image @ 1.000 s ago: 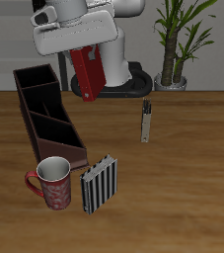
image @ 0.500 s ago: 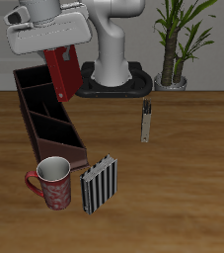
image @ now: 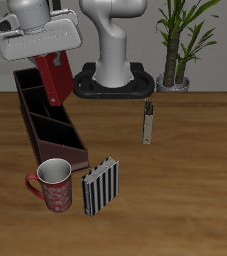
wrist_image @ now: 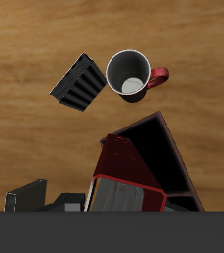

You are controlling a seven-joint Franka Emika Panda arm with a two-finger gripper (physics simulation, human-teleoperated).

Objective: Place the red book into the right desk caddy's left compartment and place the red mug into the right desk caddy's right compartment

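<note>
Carried toward the upper left of the exterior view, the red book [image: 51,78] is held upright in the clenched gripper [image: 47,58], directly above the right desk caddy [image: 47,118], its left compartment [image: 47,120] lying behind the front compartment.

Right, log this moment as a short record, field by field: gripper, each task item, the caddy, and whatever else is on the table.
gripper: gripper shut on the red book, up above the caddy
red book: red book off the table, hanging tilted over the caddy, not yet in any compartment
red mug: red mug upright on the table near the caddy's front end
right desk caddy: right desk caddy on the table, compartments look empty
striped book: striped book standing beside the mug
plant: potted plant at the back
</note>
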